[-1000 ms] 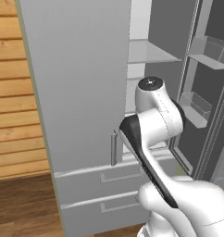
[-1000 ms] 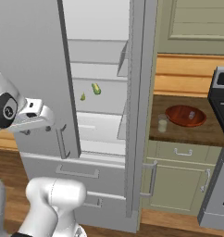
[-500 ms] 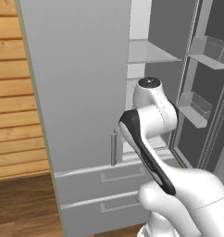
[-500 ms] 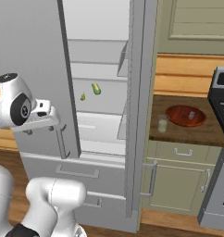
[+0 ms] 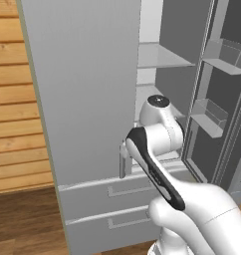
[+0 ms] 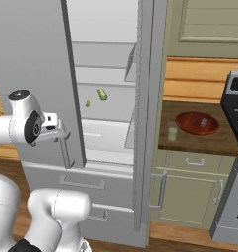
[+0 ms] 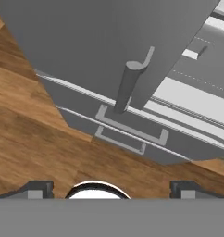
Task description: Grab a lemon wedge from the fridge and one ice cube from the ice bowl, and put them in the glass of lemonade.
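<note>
Kitchen with wood floor [image 7: 35, 139]. Fridge [image 6: 37, 54] fills frame left and centre, right door open; lemon wedge [image 6: 88, 103] on a middle shelf beside a green item [image 6: 102, 94]. Counter [image 6: 199, 140] right-centre: ice bowl [image 6: 197, 123] holding one cube, glass of lemonade [image 6: 173, 131] just left. Gripper [image 7: 111, 190] spread wide, empty, near the door handle [image 7: 127, 85].

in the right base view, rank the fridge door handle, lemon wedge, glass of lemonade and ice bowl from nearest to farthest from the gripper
Gripper open, at the left.
1. Fridge door handle: right beside the gripper.
2. Lemon wedge: on a shelf inside the fridge, up and right.
3. Glass of lemonade: on the counter, near its left edge.
4. Ice bowl: just right of the glass.
</note>
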